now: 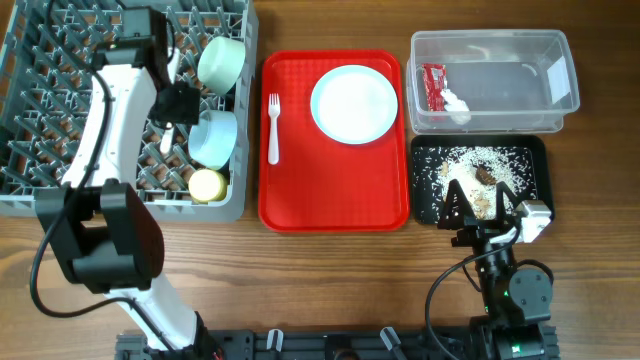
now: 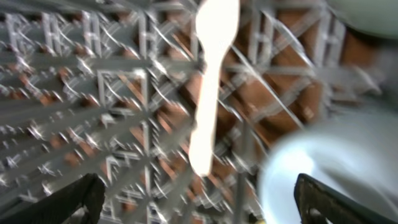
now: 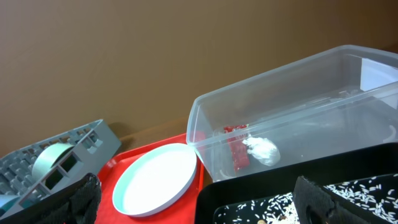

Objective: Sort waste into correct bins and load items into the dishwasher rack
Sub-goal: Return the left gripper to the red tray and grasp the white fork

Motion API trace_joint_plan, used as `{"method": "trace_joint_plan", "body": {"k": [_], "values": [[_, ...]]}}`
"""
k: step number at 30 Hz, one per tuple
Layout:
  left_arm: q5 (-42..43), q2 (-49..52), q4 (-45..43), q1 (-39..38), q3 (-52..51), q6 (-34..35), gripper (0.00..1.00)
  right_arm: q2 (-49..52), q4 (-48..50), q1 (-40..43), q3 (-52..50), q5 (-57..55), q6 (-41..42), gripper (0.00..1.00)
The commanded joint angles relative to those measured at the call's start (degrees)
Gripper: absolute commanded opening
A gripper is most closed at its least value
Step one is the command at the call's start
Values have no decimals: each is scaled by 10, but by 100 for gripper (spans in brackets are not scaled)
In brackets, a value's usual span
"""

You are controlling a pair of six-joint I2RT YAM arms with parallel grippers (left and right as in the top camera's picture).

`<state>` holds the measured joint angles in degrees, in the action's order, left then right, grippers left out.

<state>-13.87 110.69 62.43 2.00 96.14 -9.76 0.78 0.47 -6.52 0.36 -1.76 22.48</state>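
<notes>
The wrapper (image 1: pixel 433 86) sits in the clear tub (image 1: pixel 515 85) and the scraps (image 1: pixel 484 176) in the black tray (image 1: pixel 538 152). The bowls (image 1: pixel 213 138), cup (image 1: pixel 207 185) and spoon (image 2: pixel 211 81) lie in the left rack (image 1: pixel 50 120). The plate (image 1: pixel 354 104) and fork (image 1: pixel 273 128) wait on the red tray (image 1: pixel 335 195). The left gripper (image 2: pixel 199 200) and right gripper (image 1: pixel 478 202) are spread and empty.

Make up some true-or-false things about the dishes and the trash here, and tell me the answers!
1. The fork lies on the red tray. True.
2. The plate is in the dishwasher rack. False: it sits on the red tray.
3. The wrapper is inside the clear tub. True.
4. The yellow cup sits on the red tray. False: it is in the rack, next to a bowl.
5. The left gripper is squeezing the spoon. False: its fingers are wide open and the spoon lies in the rack.
</notes>
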Motion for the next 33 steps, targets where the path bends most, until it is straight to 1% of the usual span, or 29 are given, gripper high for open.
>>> {"method": "trace_joint_plan", "body": {"k": [1, 3, 4, 5, 7, 8, 10, 11, 12, 14, 15, 16, 18, 20, 22, 25, 27, 29, 33], "values": [[46, -71, 39, -48, 26, 34, 100, -6, 2, 3, -1, 1, 4, 100], [101, -100, 55, -77, 26, 34, 100, -6, 2, 3, -1, 1, 4, 100], [146, -111, 58, -93, 26, 34, 100, -6, 2, 3, -1, 1, 4, 100], [215, -122, 58, -112, 26, 34, 100, -6, 2, 3, -1, 1, 4, 100], [308, -130, 54, -142, 26, 34, 100, -6, 2, 3, -1, 1, 4, 100], [341, -130, 51, -161, 26, 34, 100, -6, 2, 3, -1, 1, 4, 100], [350, -126, 44, -186, 24, 36, 100, -6, 2, 3, -1, 1, 4, 100], [343, -122, 43, -198, 24, 56, 99, -6, 2, 3, -1, 1, 4, 100], [326, -115, 42, -210, 24, 92, 96, -6, 2, 3, -1, 1, 4, 100], [263, -98, 45, -235, 24, 210, 89, -6, 2, 3, -1, 1, 4, 100], [243, -89, 47, -248, 24, 248, 89, -6, 2, 3, -1, 1, 4, 100], [227, -78, 47, -262, 24, 267, 87, -6, 2, 3, -1, 1, 4, 100], [157, -57, 49, -290, 24, 329, 82, -6, 2, 3, -1, 1, 4, 100], [73, -32, 49, -314, 24, 393, 83, -6, 2, 3, -1, 1, 4, 100], [22, -10, 42, -331, 23, 421, 83, -6, 2, 3, -1, 1, 4, 100], [-21, 26, 34, -348, 23, 422, 82, -6, 2, 3, -1, 1, 4, 100], [-34, 45, 32, -349, 23, 422, 82, -6, 2, 3, -1, 1, 4, 100], [-37, 60, 27, -343, 23, 422, 85, -6, 2, 3, -1, 1, 4, 100], [-35, 79, 18, -319, 23, 419, 82, -6, 2, 3, -1, 1, 4, 100]]}}
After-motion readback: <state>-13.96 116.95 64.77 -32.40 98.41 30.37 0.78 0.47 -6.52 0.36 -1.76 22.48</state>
